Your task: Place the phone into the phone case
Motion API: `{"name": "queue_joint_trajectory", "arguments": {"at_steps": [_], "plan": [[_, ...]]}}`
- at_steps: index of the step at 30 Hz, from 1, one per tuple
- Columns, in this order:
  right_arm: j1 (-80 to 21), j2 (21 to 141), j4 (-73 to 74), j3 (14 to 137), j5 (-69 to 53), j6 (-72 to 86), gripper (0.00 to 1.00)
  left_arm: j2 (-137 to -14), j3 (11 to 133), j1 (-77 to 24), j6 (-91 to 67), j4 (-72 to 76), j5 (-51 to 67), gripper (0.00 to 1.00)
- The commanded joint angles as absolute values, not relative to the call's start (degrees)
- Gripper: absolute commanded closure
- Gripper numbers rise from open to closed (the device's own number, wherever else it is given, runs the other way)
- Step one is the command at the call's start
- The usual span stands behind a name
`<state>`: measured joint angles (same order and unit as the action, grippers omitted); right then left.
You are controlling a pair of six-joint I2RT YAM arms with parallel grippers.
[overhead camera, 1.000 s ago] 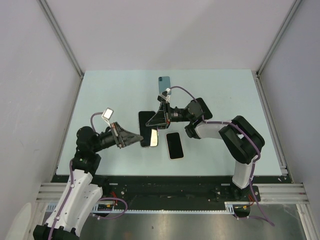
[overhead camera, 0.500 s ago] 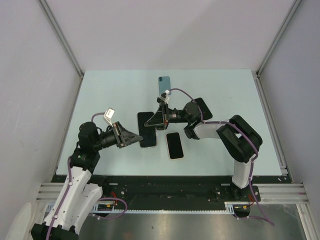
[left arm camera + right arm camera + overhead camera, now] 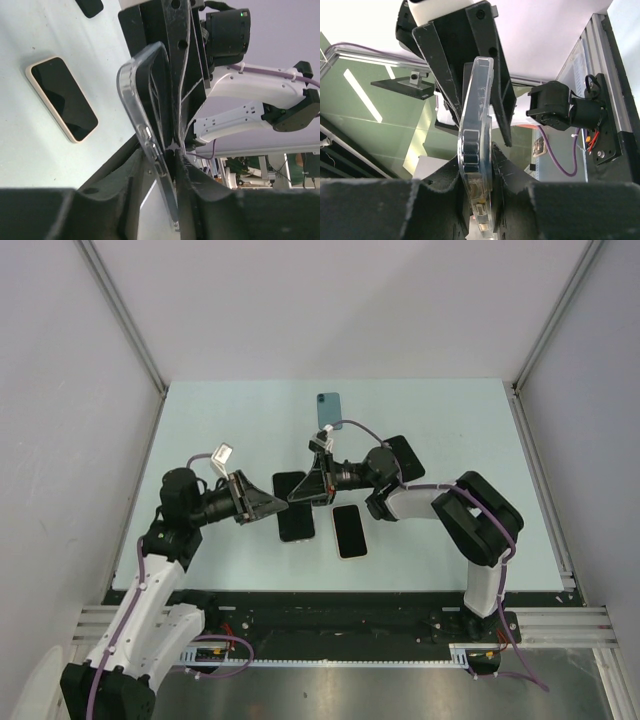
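A clear phone case (image 3: 295, 512), dark from above, hangs over the middle of the table between both grippers. In the right wrist view the case (image 3: 476, 115) stands edge-on, and my right gripper (image 3: 476, 157) is shut on its near end. My right gripper (image 3: 306, 488) holds it from the far side. My left gripper (image 3: 162, 152) is open: the case (image 3: 137, 100) runs between its fingers with a gap on one side. From above, my left gripper (image 3: 272, 504) sits at the case's left edge. A cream-edged phone (image 3: 348, 531) lies face up on the table, beside the case (image 3: 62, 97).
A blue phone (image 3: 329, 409) lies at the back of the table. A black flat object (image 3: 405, 455) lies under the right arm's wrist. Metal rails and white walls frame the table on the left, right and back.
My left gripper has opened from shut on the case and shifted slightly back. The right gripper has kept its hold, and the case has stayed about where it was.
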<state>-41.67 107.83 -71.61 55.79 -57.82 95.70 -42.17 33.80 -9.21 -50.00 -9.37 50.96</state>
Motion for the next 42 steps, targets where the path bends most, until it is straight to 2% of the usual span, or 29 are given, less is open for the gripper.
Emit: {"name": "queue_joint_trajectory", "arguments": {"at_steps": [1, 2, 4, 6, 9, 10, 13, 16, 18, 21, 24, 27, 28, 29, 35, 39, 41, 42], "plan": [[-42.98, 105.65, -91.84, 55.99, -61.43, 96.50, 0.95, -43.94, 36.21, -8.26, -46.85, -9.58, 47.11, 0.71], [-42.98, 105.73, -91.76, 55.90, -61.44, 96.42, 0.94, -44.29, 36.21, -8.35, -46.50, -9.75, 46.94, 0.88], [-42.89, 105.56, -91.76, 55.81, -61.35, 96.33, 0.91, -44.47, 36.30, -8.35, -45.97, -10.54, 46.41, 1.00], [-42.80, 105.64, -91.76, 55.81, -61.08, 96.24, 0.89, -45.00, 36.47, -8.26, -45.27, -11.07, 46.23, 1.00], [-42.54, 106.00, -91.76, 55.90, -61.79, 96.07, 0.92, -44.91, 36.47, -8.26, -44.83, -11.25, 46.76, 0.99], [-42.54, 106.08, -91.76, 55.81, -62.31, 96.06, 0.92, -44.74, 36.65, -8.17, -44.74, -11.25, 46.84, 0.88], [-42.80, 106.08, -91.76, 55.55, -62.93, 95.98, 0.93, -45.09, 37.26, -8.17, -44.65, -11.43, 47.02, 0.68], [-43.42, 105.73, -91.76, 55.28, -63.98, 95.54, 0.93, -45.79, 38.05, -8.00, -44.82, -11.16, 47.72, 0.59], [-44.12, 105.38, -91.76, 55.02, -64.68, 94.75, 0.93, -46.14, 37.97, -7.39, -45.96, -9.85, 49.04, 0.59], [-44.65, 104.59, -91.76, 53.97, -65.30, 94.13, 0.93, -46.58, 37.00, -6.77, -48.86, -5.99, 51.85, 0.61], [-44.65, 104.06, -91.76, 53.17, -65.21, 93.78, 0.93, -46.49, 37.09, -6.77, -49.66, -4.66, 52.64, 0.72], [-44.82, 103.89, -91.76, 53.00, -65.74, 93.52, 0.93, -46.93, 37.35, -6.68, -49.66, -4.66, 53.52, 0.86], [-44.82, 103.97, -91.84, 53.00, -65.57, 93.60, 0.93, -46.93, 37.35, -6.68, -49.48, -4.57, 53.70, 0.97], [-44.82, 104.06, -91.76, 53.09, -65.48, 93.52, 0.92, -47.19, 37.35, -6.68, -49.40, -4.66, 54.05, 1.00], [-43.95, 104.15, -91.84, 53.09, -64.42, 93.69, 0.77, -46.93, 37.44, -6.77, -46.59, -6.32, 54.67, 1.00], [-42.98, 103.54, -91.76, 53.09, -63.63, 93.87, 0.78, -47.46, 37.62, -6.68, -43.33, -7.91, 57.21, 1.00], [-42.45, 103.19, -91.76, 53.09, -63.72, 93.87, 0.83, -46.85, 37.88, -6.68, -42.80, -8.00, 57.39, 1.00], [-42.36, 102.92, -91.76, 53.00, -63.72, 93.87, 0.87, -46.67, 38.14, -6.68, -42.54, -8.69, 57.22, 0.93]]}}
